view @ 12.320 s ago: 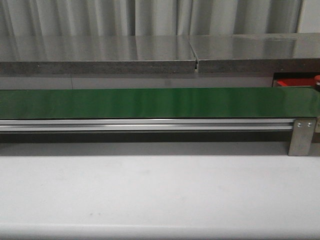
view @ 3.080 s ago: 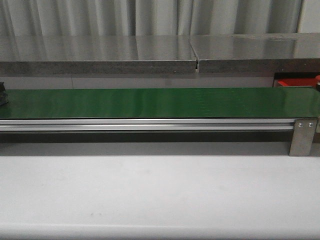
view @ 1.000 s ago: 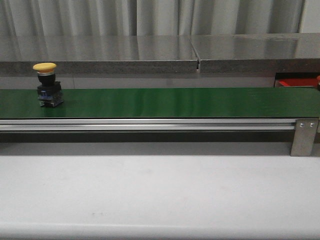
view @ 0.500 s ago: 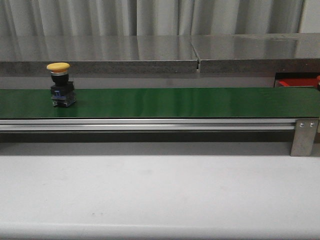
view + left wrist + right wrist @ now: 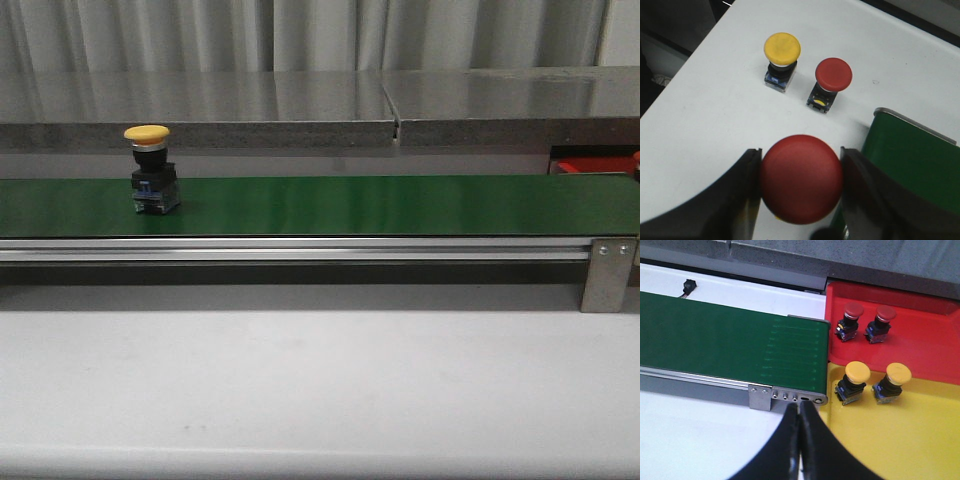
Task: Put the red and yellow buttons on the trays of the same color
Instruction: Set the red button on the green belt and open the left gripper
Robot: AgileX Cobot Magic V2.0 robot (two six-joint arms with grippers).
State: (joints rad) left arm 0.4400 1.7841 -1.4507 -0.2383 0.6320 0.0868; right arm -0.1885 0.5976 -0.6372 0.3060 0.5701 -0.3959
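A yellow button (image 5: 152,170) rides the green belt (image 5: 380,205) at its left part. My left gripper (image 5: 801,172) is shut on a red button (image 5: 801,179), held above the white table beside the belt's end (image 5: 910,160). A loose yellow button (image 5: 781,56) and a loose red button (image 5: 831,81) stand on the table past it. My right gripper (image 5: 800,410) is shut and empty by the belt's other end. The red tray (image 5: 920,335) holds two red buttons (image 5: 850,320). The yellow tray (image 5: 900,435) holds two yellow buttons (image 5: 854,381).
The belt's metal rail (image 5: 300,249) and end bracket (image 5: 606,272) stand between the white table (image 5: 320,380) and the belt. A grey shelf (image 5: 200,110) runs behind. The red tray's edge (image 5: 590,165) shows at far right.
The yellow button came onto the belt from the left and has travelled to the right along it. Neither arm shows in the front view.
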